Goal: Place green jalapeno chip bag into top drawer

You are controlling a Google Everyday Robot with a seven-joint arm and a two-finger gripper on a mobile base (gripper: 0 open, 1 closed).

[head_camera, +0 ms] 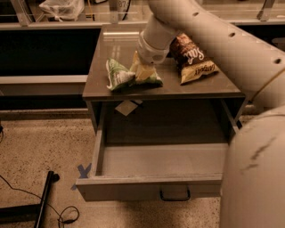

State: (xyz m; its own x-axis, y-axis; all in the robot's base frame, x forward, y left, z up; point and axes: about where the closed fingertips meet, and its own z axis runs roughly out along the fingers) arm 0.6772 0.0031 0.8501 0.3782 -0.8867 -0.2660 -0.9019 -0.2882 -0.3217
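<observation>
The green jalapeno chip bag point(119, 74) lies bunched on the cabinet top point(95, 87), its left end tipped up. My gripper point(144, 72) comes down from the upper right onto the bag's right half, and its yellowish fingers point(141, 67) are closed on the foil. The top drawer point(151, 189) is pulled open below the cabinet top. Its grey inside is bare and its dark loop handle point(174, 196) sits at the centre of the front. The bag's right edge sticks out right of the gripper.
A larger brown and yellow chip bag point(194, 58) lies right of the gripper. A white tag point(127, 107) hangs under the cabinet top. A black pole and cable point(44, 202) lie on the floor at left, and a plastic bag point(62, 6) sits far back left. My arm fills the right side.
</observation>
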